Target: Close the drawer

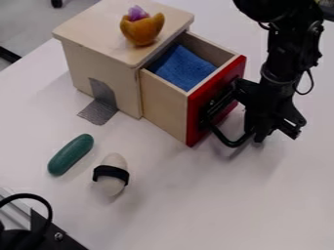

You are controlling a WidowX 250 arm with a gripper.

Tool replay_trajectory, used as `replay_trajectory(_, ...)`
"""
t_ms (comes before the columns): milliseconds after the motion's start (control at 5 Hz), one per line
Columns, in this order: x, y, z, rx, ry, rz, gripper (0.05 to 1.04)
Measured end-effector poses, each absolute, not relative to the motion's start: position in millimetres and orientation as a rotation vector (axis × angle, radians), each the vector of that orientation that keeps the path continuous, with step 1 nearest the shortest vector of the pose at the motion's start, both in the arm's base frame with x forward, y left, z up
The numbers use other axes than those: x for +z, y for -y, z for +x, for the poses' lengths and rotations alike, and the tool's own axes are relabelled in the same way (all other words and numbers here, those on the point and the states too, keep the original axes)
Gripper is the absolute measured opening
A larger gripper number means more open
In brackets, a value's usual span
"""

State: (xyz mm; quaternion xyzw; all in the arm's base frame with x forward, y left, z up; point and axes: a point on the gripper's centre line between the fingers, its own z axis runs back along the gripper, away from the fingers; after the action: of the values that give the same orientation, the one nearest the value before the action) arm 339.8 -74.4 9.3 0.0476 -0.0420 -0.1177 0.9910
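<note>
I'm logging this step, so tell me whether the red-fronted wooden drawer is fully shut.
No, the red-fronted wooden drawer juts out of the pale wooden cabinet, exposing the folded blue cloth inside.

My pincer [261,129] is black, the drawer front [197,113] red, the cloth [182,69] blue, the cabinet [98,29] pale tan, the oblong [70,155] green, the egg-shaped thing [113,185] off-white, banded black.

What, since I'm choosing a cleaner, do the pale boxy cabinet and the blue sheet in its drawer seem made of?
The pale boxy cabinet looks like smooth, matte wood, from its tan, thick-edged panels. The blue sheet looks like soft fabric or perhaps sponge, from its mottled surface.
</note>
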Motion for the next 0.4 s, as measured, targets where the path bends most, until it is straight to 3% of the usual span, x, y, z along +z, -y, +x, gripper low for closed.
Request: replay_trajectory(400,12.1,29.5,354.9,-0.127,0.099,0.114,0.144)
